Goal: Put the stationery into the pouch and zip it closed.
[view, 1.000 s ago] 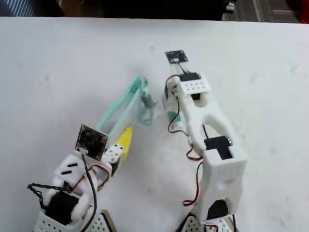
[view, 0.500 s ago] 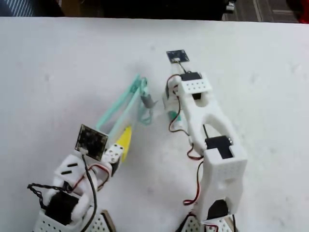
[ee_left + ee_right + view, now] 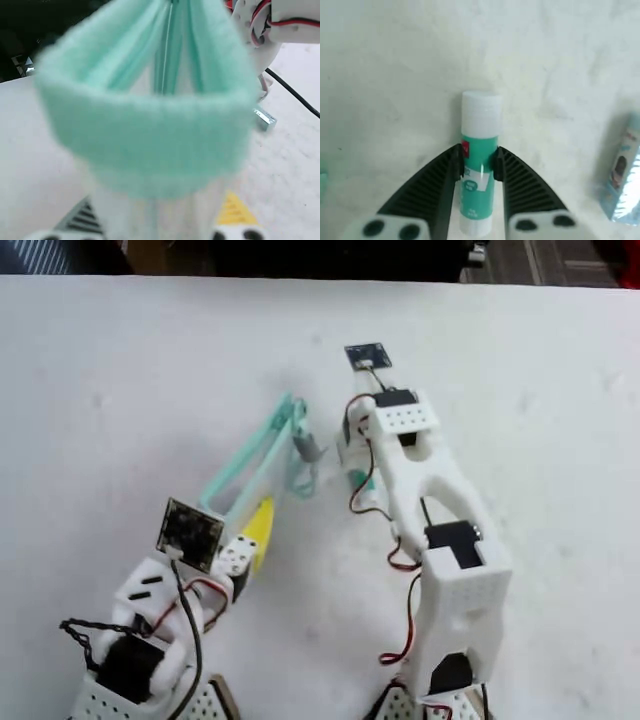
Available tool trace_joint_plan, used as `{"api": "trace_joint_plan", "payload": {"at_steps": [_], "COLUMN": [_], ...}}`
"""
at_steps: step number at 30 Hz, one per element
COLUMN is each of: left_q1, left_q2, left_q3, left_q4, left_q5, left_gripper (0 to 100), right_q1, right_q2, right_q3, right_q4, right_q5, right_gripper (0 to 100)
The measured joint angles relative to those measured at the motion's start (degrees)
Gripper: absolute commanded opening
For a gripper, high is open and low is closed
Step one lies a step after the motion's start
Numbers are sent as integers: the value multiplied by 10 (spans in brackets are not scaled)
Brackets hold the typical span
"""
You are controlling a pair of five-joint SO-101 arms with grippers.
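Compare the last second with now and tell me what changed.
Nothing visibly changed. The left tool still holds one end of the green pouch, and the right tool stays closed on the glue stick, beside the pouch's far end.

Mint-green pouch [image 3: 150, 125], green-and-white glue stick [image 3: 480, 130], black right end effector [image 3: 477, 152], white table [image 3: 395, 60].
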Motion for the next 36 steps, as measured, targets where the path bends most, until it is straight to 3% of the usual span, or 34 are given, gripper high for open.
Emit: {"api": "trace_joint_plan", "payload": {"at_steps": [19, 24, 36], "left_q1": [0, -9, -11], "left_q2": [0, 0, 0], "left_q3": [0, 0, 1], "left_q4": [0, 0, -1], "left_q5": [0, 0, 0], "left_gripper": [132, 203, 207], "right_q1": [0, 9, 7], "right_q2": [0, -26, -235], "right_q3": [-18, -61, -202], "right_q4": [5, 75, 189], "right_q5": [0, 0, 0], "right_gripper": [17, 17, 17]}}
